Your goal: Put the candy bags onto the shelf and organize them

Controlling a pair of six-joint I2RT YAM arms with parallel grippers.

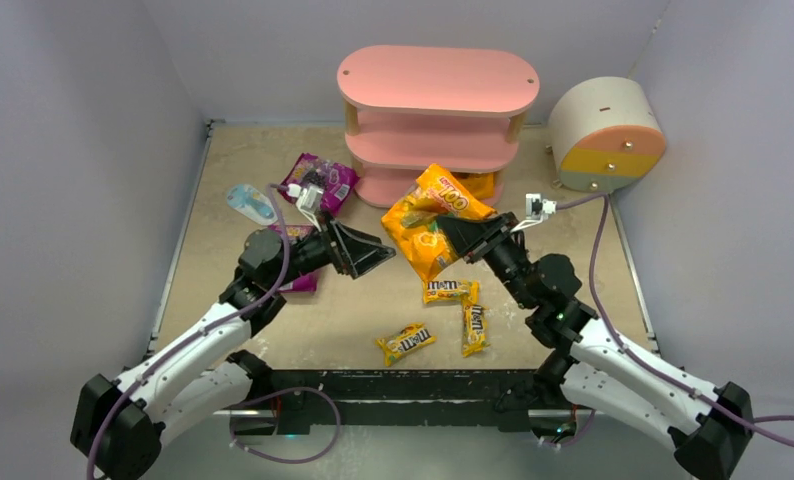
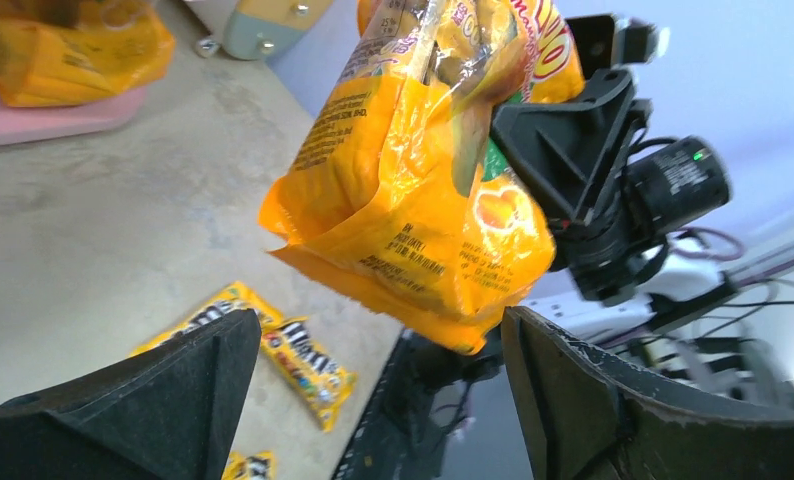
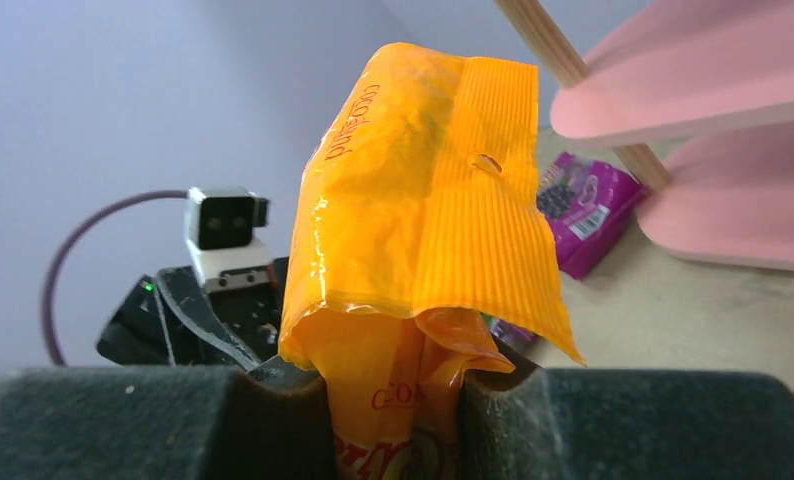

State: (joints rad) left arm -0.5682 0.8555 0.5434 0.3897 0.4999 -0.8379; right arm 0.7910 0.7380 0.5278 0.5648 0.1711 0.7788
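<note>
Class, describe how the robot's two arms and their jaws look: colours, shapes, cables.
The left arm and right arm match: white rounded links between black joints and bases. The jaws are matte black wedges. A purple cable runs along each to a small white wrist camera.

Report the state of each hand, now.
Left hand: open, holding nothing.
Right hand: closed on the orange bag.
</note>
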